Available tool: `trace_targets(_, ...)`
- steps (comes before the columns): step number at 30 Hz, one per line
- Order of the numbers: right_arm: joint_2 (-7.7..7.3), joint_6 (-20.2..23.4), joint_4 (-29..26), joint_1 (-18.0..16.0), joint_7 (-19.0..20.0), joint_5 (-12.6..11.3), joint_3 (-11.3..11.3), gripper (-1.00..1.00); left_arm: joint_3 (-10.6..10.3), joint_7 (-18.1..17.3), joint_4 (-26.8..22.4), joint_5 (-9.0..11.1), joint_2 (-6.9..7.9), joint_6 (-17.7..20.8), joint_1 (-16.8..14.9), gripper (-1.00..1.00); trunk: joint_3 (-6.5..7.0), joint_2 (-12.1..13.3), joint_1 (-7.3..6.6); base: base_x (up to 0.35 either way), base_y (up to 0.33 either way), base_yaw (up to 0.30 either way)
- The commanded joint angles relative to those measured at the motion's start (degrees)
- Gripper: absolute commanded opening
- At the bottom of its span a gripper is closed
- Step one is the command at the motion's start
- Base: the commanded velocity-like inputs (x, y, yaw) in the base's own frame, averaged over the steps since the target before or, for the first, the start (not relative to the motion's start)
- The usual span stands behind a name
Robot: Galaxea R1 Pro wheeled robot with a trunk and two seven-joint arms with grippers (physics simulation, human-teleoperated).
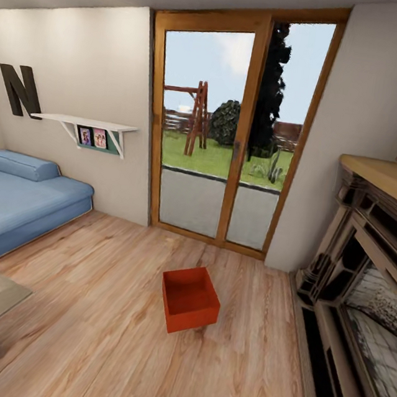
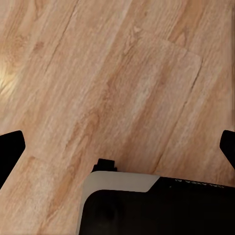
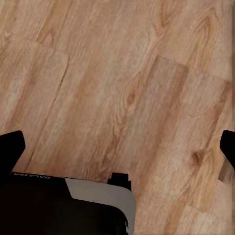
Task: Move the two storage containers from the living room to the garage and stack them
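The living room's light wood-plank floor [image 1: 100, 329] runs under everything here. Each wrist camera looks down on bare planks: the left claw [image 2: 117, 147] has its fingertips spread to the frame's edges, apart and empty, and the right claw [image 3: 117, 147] is the same, wide and holding nothing. Neither is near anything to grasp. Ahead of both claws, well apart from them, one orange-red storage container [image 1: 189, 299] sits on the planks, open side up, corner turned toward the robot. Beyond it stand the glass patio doors [image 1: 232, 134]; a blue sofa [image 1: 22, 206] lies off to the left, a fireplace [image 1: 363, 276] to the right. To do this step well, I'd drive closer, square the base to a straight wall, then bring a claw down over opposite rims.
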Motion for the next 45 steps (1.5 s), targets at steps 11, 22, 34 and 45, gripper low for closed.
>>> trace_targets(11,-0.05,-0.4,0.2,-0.1,0.1,0.6,-0.4,1.00,0.2,0.2,0.3,0.0,-0.08,-0.4,-0.1,1.00,-0.13,-0.1,0.07,0.313,-0.182,0.000)
trace_targets(22,-0.04,-0.4,0.2,-0.1,0.1,0.6,-0.5,1.00,0.2,0.8,0.3,0.0,-0.08,-0.4,-0.1,1.00,-0.13,-0.1,0.07,0.299,-0.202,0.000)
trace_targets(34,-0.03,-0.4,0.2,-0.1,0.1,0.5,-0.5,1.00,0.2,0.8,0.3,0.0,-0.08,-0.4,-0.1,1.00,-0.13,-0.1,0.07,0.297,-0.201,0.073)
trace_targets(45,-0.01,-0.4,0.2,-0.1,0.1,0.5,-0.5,1.00,0.2,0.8,0.3,0.0,-0.02,-0.5,-0.1,1.00,-0.13,-0.1,0.07,0.157,-0.071,0.251)
